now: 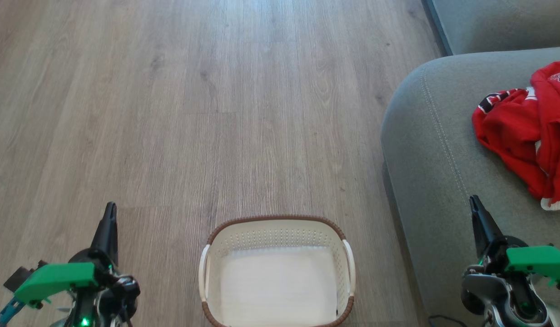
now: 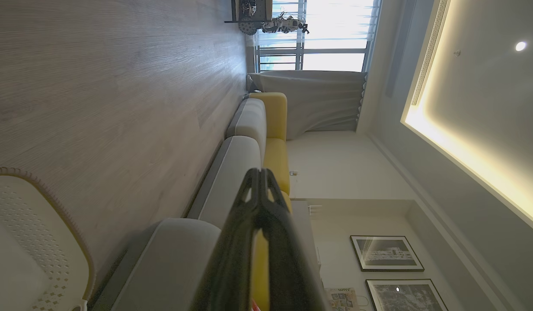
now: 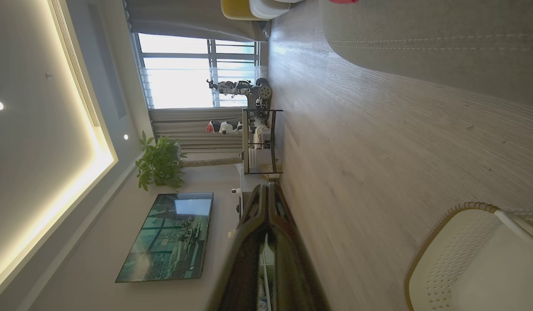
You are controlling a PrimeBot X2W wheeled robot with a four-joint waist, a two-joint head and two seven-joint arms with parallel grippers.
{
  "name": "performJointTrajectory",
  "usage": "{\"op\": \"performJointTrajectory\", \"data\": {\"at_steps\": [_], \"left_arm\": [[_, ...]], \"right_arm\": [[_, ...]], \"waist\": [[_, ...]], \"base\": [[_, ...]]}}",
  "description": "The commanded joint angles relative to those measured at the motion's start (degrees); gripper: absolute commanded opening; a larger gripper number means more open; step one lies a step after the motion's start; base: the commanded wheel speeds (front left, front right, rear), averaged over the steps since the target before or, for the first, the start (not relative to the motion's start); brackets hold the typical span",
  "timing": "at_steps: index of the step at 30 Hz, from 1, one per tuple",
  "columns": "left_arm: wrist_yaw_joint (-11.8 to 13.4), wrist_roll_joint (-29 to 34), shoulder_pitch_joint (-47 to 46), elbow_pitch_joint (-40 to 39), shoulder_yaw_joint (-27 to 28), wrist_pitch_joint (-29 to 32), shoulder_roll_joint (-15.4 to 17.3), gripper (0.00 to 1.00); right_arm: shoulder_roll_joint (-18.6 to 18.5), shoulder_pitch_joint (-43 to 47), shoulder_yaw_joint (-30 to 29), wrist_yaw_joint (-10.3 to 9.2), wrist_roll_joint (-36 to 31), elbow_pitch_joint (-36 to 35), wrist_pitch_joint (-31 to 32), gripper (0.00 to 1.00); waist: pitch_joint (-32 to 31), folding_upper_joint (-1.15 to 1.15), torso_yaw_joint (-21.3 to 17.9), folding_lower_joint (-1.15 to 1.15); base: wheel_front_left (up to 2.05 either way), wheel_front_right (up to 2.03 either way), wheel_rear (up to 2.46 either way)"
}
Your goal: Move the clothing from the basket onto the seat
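My jaws stand pressed together, gripping nothing, over the wooden floor (image 3: pixel 357 142) and the seat. The basket (image 3: pixel 450 252) sits at the lower right, its white base showing. The seat (image 3: pixel 422 26), with its stitched seam, lies close by at the top right.

This is a living room in a home. A grey sofa (image 1: pixel 425 150) stands on a wood floor (image 1: pixel 216 113). A television (image 3: pixel 171 235) hangs on one wall near a plant (image 3: pixel 160 162), framed pictures (image 2: pixel 386 253) hang on another, and curtains (image 2: pixel 318 101) hang by a big window (image 3: pixel 180 71).
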Motion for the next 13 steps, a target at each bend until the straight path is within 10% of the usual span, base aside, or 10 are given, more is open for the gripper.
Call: {"op": "performJointTrajectory", "data": {"at_steps": [1,13], "left_arm": [[-0.37,-0.15,-2.78,-1.55,2.1,0.43,0.42,0.0],[-0.37,-0.15,-2.78,-1.55,2.1,0.43,0.42,0.0]], "right_arm": [[0.25,-2.88,1.0,0.47,-0.27,-1.84,0.46,0.0],[0.31,-2.89,0.91,0.47,-0.34,-1.84,0.53,0.0]], "waist": [[0.0,0.0,0.0,0.0],[0.0,0.0,0.0,0.0]], "base": [[0.0,0.0,0.0],[0.0,0.0,0.0]]}}
